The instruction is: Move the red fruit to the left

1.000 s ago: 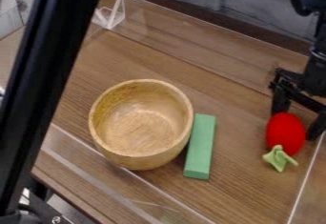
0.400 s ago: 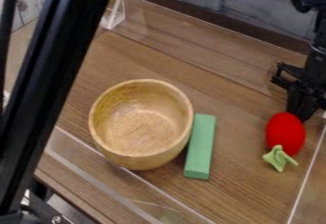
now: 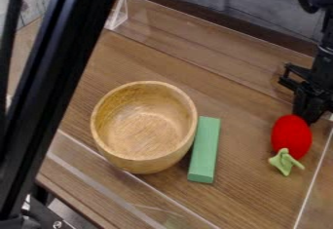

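The tabletop [image 3: 143,62] was wood-grain brown with clear plastic walls along its edges. A thick black bar [image 3: 58,87] slanted across the left, closer in than a second before. The round wooden bowl [image 3: 143,126] sat left of center, pale and smooth inside. Just beside it on its right lay a flat green block [image 3: 205,149], long and matte. The black pincer [image 3: 307,109] stood at the right edge just above the fruit; its jaws had drawn in from a wider spread, though I could not tell if they gripped anything. The fruit [image 3: 291,135] was small, matte red, rounded, with a light green leafy stem at its lower end, lying right of the block.
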Motion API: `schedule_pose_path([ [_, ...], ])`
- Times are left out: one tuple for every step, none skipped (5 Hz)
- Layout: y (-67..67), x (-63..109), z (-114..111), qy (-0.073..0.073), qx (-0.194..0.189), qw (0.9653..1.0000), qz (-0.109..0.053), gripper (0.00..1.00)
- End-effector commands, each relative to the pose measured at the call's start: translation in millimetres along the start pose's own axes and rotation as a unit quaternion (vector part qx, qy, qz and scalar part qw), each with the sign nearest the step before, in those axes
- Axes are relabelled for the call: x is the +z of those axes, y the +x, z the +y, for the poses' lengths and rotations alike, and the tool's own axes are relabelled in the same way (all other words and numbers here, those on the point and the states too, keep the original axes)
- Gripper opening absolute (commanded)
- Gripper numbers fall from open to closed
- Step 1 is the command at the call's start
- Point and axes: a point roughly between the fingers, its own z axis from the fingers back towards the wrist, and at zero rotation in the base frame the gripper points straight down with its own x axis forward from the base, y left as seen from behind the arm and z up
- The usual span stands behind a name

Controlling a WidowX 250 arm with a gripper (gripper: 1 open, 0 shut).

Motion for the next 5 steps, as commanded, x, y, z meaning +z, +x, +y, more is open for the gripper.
schedule_pose_path([
  [-0.6,4.6,7,-0.003,0.011,0.9999,-0.006,0.00],
  [-4.1,4.4,13,-0.007,0.025,0.9997,-0.002,0.00],
  [-5.8,6.8,11,-0.006,0.018,0.9998,0.005,0.00],
  [-7.1,9.6,8,-0.006,0.011,0.9998,0.012,0.00],
  [-15.5,6.7,11,-0.010,0.027,0.9995,0.015,0.00],
])
